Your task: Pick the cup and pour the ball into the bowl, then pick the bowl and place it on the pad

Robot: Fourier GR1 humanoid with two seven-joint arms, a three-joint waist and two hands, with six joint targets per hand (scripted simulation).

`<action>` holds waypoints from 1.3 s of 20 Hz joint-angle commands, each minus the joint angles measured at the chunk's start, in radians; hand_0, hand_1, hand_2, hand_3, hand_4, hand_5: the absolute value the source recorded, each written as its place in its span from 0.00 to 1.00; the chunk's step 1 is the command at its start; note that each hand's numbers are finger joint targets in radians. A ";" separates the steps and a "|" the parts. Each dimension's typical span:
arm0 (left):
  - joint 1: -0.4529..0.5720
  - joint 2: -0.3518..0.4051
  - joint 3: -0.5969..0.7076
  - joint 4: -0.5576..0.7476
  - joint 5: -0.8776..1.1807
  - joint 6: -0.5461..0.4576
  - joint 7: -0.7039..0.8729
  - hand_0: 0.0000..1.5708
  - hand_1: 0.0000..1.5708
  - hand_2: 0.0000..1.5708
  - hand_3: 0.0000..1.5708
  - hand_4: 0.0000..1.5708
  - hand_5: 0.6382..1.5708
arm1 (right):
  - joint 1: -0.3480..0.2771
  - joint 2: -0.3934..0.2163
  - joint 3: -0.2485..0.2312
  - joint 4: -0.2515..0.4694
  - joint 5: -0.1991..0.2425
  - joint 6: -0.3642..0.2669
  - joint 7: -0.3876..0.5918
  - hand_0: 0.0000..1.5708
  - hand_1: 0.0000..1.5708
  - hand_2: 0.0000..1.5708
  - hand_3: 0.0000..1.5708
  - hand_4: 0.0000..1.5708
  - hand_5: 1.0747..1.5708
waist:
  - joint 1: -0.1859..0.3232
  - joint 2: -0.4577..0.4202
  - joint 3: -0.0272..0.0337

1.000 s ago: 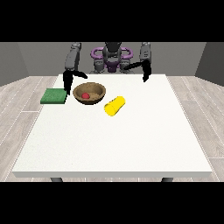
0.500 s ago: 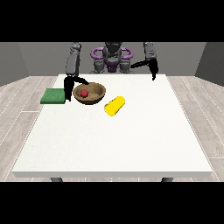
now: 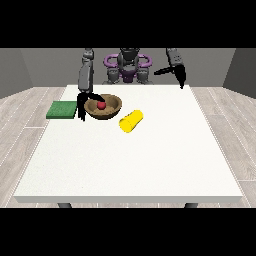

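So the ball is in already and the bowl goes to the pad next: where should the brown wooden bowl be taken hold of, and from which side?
Probably by the rim of the brown wooden bowl, on the edge facing the green square pad. It stands upright and open, so the thin rim is the only graspable part. The hand at the view's left already hangs at that edge, and the red ball sits mid-bowl, away from the rim.

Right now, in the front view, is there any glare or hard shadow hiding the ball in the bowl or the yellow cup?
Front view: lighting is even, with no glare on the white table; the red ball stands out against the brown bowl; the yellow cup on its side casts only a faint shadow; the dark hand at the view's left is hard to read by the bowl's rim.
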 commanded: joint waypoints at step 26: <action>0.135 0.074 0.146 0.196 0.093 -0.069 -0.038 0.00 0.00 0.00 0.00 0.64 0.83 | -0.041 -0.178 0.230 -0.131 0.311 -0.309 0.733 1.00 1.00 1.00 0.49 0.51 1.00 | -0.153 -0.289 0.0071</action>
